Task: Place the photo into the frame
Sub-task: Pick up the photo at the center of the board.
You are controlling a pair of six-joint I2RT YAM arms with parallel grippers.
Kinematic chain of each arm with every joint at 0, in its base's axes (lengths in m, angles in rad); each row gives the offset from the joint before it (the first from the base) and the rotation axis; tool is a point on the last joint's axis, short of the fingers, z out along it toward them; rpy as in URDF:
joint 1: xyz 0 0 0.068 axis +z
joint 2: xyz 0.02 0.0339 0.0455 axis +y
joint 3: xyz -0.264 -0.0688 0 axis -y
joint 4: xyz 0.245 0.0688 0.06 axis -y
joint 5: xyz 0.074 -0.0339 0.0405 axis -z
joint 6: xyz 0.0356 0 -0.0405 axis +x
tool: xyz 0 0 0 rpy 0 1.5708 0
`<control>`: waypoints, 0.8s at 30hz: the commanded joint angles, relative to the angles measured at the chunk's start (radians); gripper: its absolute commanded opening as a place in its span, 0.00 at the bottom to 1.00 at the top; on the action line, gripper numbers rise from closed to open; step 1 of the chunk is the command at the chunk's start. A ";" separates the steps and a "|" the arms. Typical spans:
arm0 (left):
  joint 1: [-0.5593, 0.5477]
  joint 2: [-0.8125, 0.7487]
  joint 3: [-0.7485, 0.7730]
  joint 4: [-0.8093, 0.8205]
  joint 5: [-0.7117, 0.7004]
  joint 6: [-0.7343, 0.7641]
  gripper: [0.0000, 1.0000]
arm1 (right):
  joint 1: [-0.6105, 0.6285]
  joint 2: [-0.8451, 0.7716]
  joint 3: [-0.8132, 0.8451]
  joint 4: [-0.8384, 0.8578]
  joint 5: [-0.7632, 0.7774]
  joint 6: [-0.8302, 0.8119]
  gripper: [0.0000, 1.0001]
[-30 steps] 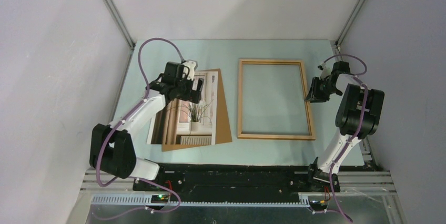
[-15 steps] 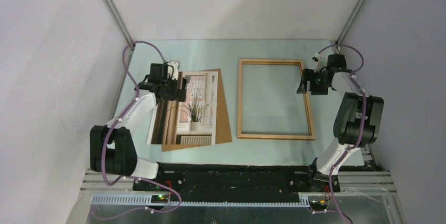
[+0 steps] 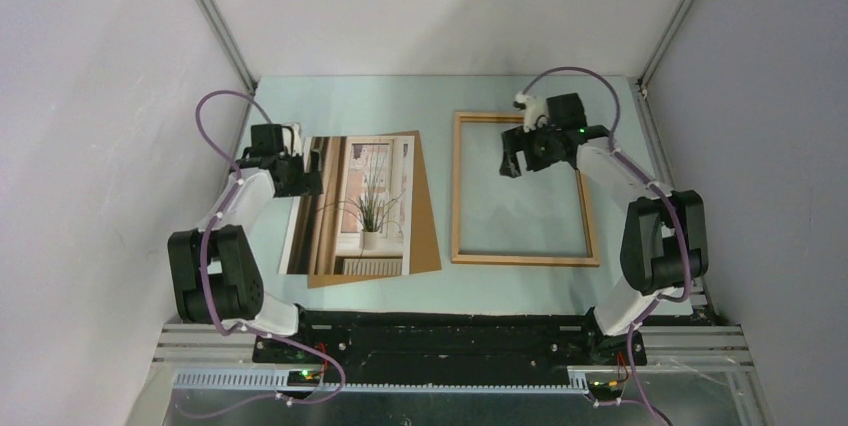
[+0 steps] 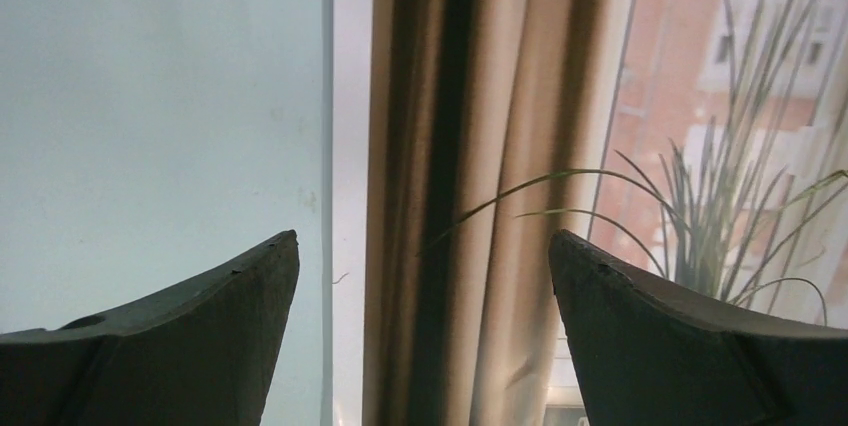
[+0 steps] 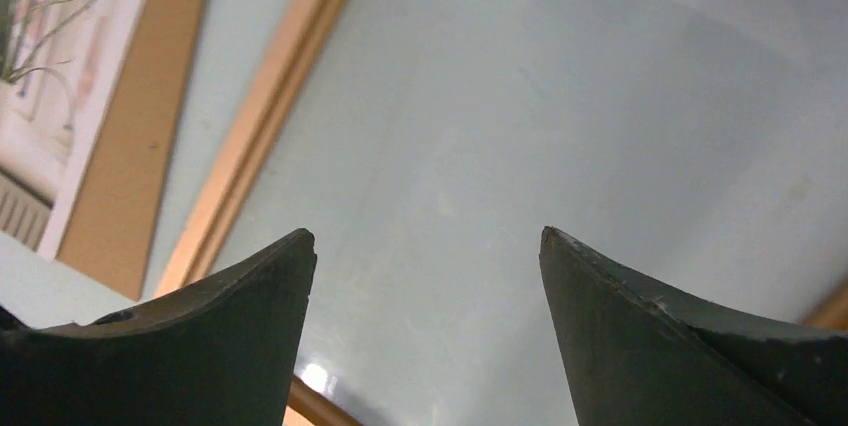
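The photo [image 3: 352, 208] of a grassy plant by curtains lies face up on a brown backing board [image 3: 424, 208], left of centre. The thin wooden frame [image 3: 522, 259] lies flat to its right. My left gripper [image 3: 300, 176] is open and empty, low over the photo's upper left edge; in the left wrist view its fingertips straddle the photo's [image 4: 520, 146] white border and curtains. My right gripper [image 3: 512, 160] is open and empty over the frame's upper part; the right wrist view shows the frame's left rail [image 5: 270, 106] and the pane inside.
The backing board [image 5: 120, 196] sticks out past the photo on its right and bottom. Grey walls with metal corner posts [image 3: 215, 21] close in the pale green table [image 3: 350, 101] on three sides. The black base rail [image 3: 450, 331] runs along the near edge.
My left gripper moved left to the photo's upper left edge. My right gripper swung left from beside the frame's right rail to over the frame's upper interior.
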 commanded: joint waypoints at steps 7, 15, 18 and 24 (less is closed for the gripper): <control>0.156 0.118 0.041 -0.024 0.115 0.007 1.00 | 0.266 0.227 0.289 -0.009 -0.040 0.068 0.87; 0.195 0.194 0.058 -0.028 0.169 0.014 1.00 | 0.362 0.480 0.525 -0.045 -0.148 0.193 0.87; 0.196 0.221 0.070 -0.028 0.179 0.015 0.99 | 0.384 0.535 0.566 -0.033 -0.185 0.229 0.87; 0.203 0.288 0.101 -0.027 0.222 0.004 0.99 | 0.407 0.606 0.575 0.012 -0.256 0.307 0.84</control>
